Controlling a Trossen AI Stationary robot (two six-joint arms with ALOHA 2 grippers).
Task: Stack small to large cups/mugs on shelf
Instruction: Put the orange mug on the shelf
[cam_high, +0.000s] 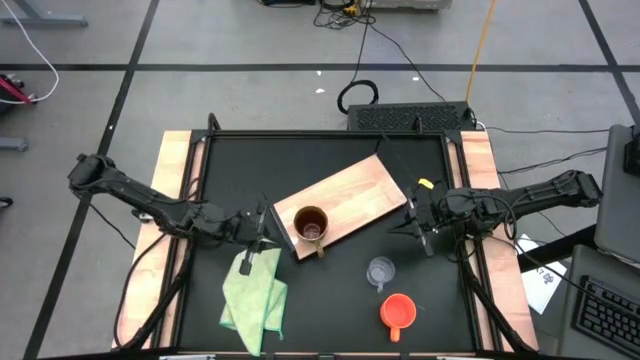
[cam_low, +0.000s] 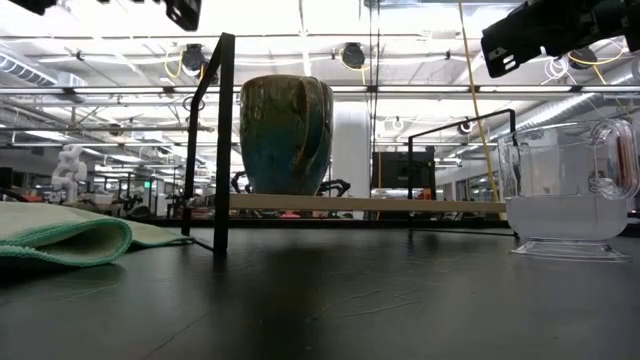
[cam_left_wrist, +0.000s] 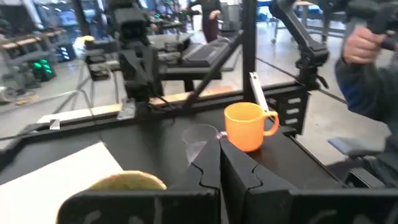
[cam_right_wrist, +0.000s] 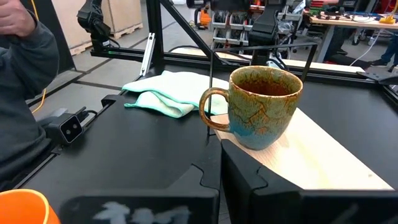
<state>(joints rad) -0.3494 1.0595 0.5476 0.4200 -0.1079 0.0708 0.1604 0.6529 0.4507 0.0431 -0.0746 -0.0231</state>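
Note:
The brown mug (cam_high: 311, 227) stands upright on the near-left end of the light-wood shelf board (cam_high: 350, 195), its handle toward the near edge; it also shows in the right wrist view (cam_right_wrist: 261, 112) and the low view (cam_low: 287, 135). The clear glass cup (cam_high: 380, 271) stands on the black table, and the orange mug (cam_high: 398, 311) stands nearer the front edge. My left gripper (cam_high: 268, 230) is shut and empty just left of the brown mug. My right gripper (cam_high: 410, 220) is shut and empty by the board's right end, pointing toward the mug.
A light green cloth (cam_high: 255, 290) lies crumpled at the near left of the table. A black frame (cam_high: 210, 135) rims the table. A person in dark sleeves shows beyond the table edge in the wrist views (cam_left_wrist: 367, 68) (cam_right_wrist: 25, 93).

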